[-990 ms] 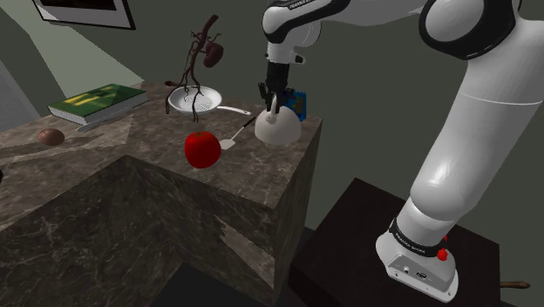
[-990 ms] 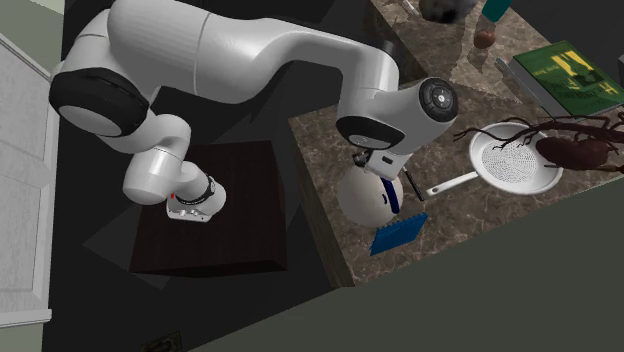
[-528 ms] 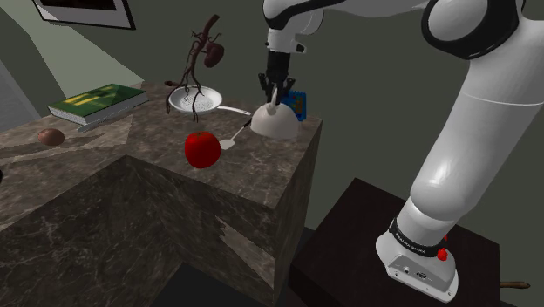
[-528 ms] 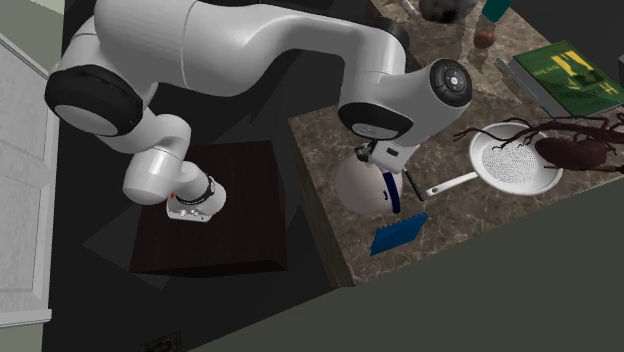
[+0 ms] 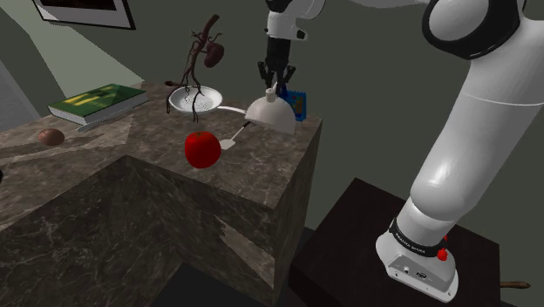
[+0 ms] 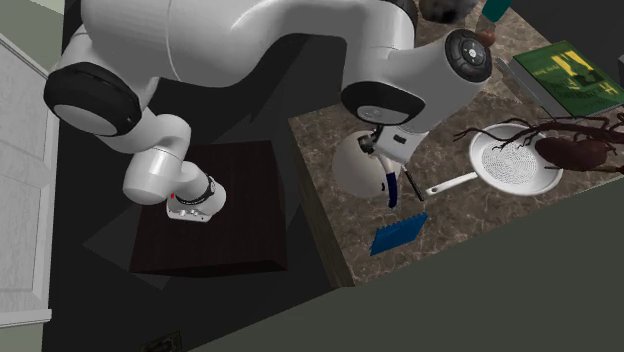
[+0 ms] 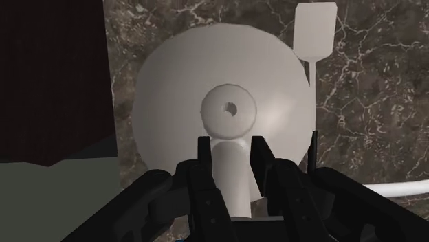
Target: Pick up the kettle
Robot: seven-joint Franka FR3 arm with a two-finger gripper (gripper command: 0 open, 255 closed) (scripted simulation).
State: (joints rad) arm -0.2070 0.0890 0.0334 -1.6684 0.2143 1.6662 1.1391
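Your jaws were clamped on the top handle of the white kettle (image 5: 271,116), over the marbled bench (image 5: 131,174) corner, near a red apple (image 5: 201,149)

Smooth matt white on the kettle (image 5: 272,115); dark, pale-veined stone for the counter (image 5: 113,144) under the kettle; glossy red on the apple (image 5: 201,149) near the kettle; matt black on the tool (image 7: 231,146).

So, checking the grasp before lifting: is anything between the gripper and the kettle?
Nothing visible. The gripper is shut on the white kettle by its handle, with no other thing between them.
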